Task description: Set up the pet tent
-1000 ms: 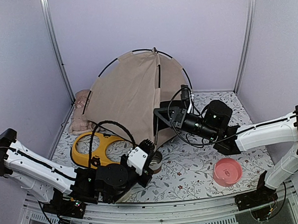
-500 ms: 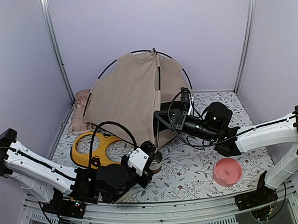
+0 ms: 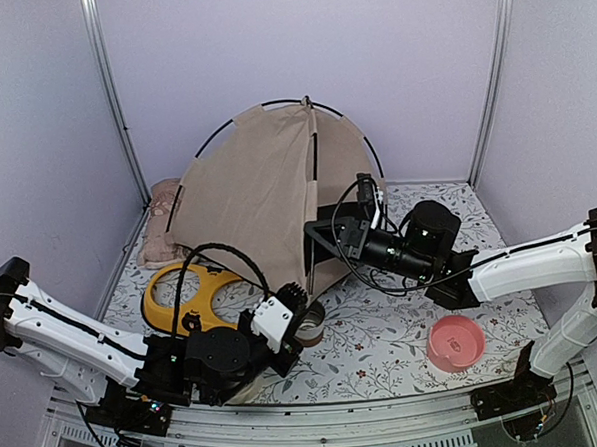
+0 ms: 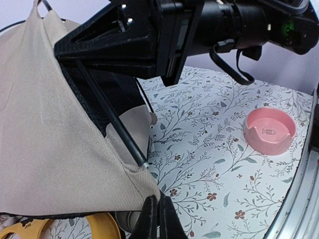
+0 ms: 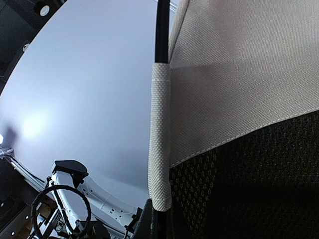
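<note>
The flower-patterned worktop [image 3: 385, 351] carries the pet tent [image 3: 256, 186] at its back left. The tan fabric is stretched under arched black poles, and the peak is close to the rear wall. Since a second ago the tent's front seam has shifted slightly to the left, and the rest of the scene lies as it did. The right gripper [image 3: 311, 229] has moved a little left with the seam. Its jaws are clamped on the front black pole [image 5: 160, 30], just below the end of a woven fabric sleeve [image 5: 159, 134]. The wrist view shows only the fingertips at the bottom edge. The left gripper [image 4: 158, 215] has sunk a touch towards the near edge. Its jaws are pressed together on the tent's lower front corner, which hangs clear of the worktop. A yellow board [image 3: 197, 294] with two round holes lies left of that gripper, with a black cable crossing it. The pinkish cushion [image 3: 160, 226] is mostly hidden behind the tent's left side. A pink bowl [image 3: 455, 341] sits well apart at the near right, with a small fish outline pressed into its inside bottom. A small round object [image 3: 312, 323] just beside the left gripper is half covered and too unclear to identify.
</note>
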Action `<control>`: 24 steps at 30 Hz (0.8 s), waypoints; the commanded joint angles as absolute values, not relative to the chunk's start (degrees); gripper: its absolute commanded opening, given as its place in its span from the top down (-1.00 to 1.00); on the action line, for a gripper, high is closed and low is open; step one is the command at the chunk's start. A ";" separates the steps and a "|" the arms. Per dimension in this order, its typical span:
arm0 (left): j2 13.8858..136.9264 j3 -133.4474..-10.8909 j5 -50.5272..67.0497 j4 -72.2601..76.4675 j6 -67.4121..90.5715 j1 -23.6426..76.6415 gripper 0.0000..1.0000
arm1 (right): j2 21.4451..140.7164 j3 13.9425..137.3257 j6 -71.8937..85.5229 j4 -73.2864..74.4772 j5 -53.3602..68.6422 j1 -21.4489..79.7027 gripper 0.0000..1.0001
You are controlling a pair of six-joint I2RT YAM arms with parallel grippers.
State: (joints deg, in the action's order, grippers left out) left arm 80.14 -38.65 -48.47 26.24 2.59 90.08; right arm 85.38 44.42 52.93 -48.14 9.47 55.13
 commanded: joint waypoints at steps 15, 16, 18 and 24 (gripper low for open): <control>79.12 -38.68 -44.40 27.25 1.00 91.13 1.00 | 88.05 47.55 51.31 -44.91 7.83 54.20 1.00; 79.04 -38.67 -44.73 27.32 1.05 91.08 1.00 | 88.06 47.42 51.33 -44.79 7.89 54.21 1.00; 78.70 -38.55 -45.18 27.77 1.05 91.02 1.00 | 88.07 47.10 51.33 -44.82 7.96 54.22 1.00; 77.79 -38.26 -46.02 28.90 1.38 90.96 1.00 | 87.83 46.27 51.50 -44.64 8.23 54.17 1.00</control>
